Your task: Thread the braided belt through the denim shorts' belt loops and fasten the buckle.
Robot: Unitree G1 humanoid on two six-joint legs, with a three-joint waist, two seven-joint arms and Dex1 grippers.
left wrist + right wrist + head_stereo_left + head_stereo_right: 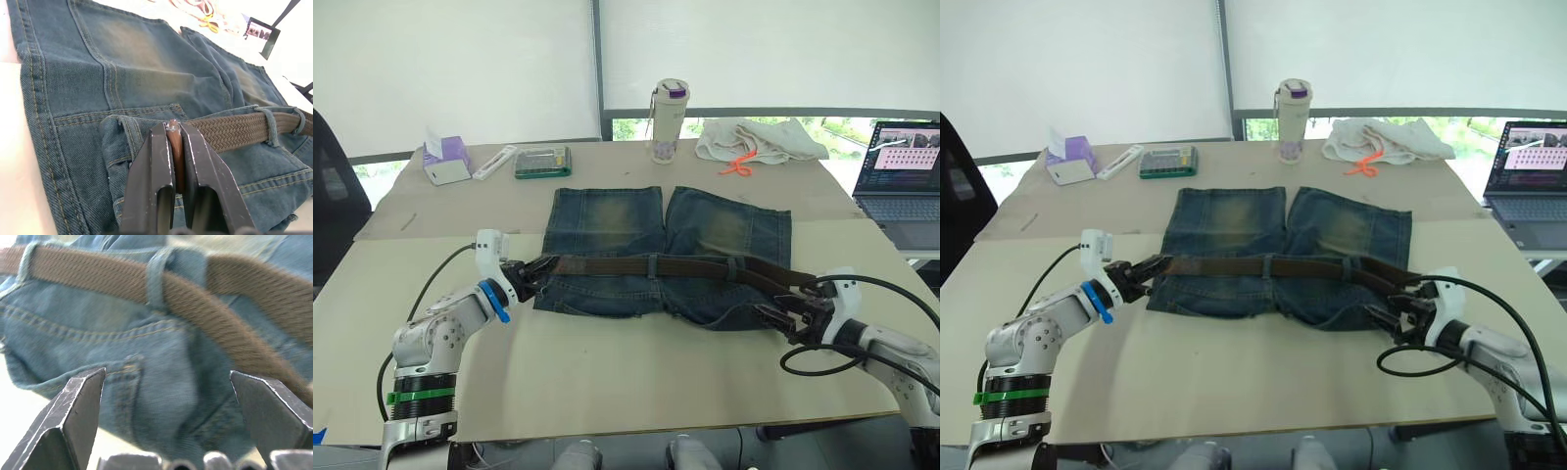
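Faded blue denim shorts (661,250) flat on beige tabletop (636,377), waistband toward robot. Long dark-brown braided belt (705,266) lying along that waistband, passing under small denim belt loops (270,127). Left gripper (174,147) at shorts' left edge, pressed together on belt's tip. Right gripper (166,401) at shorts' right corner, fingers spread wide, holding nothing.
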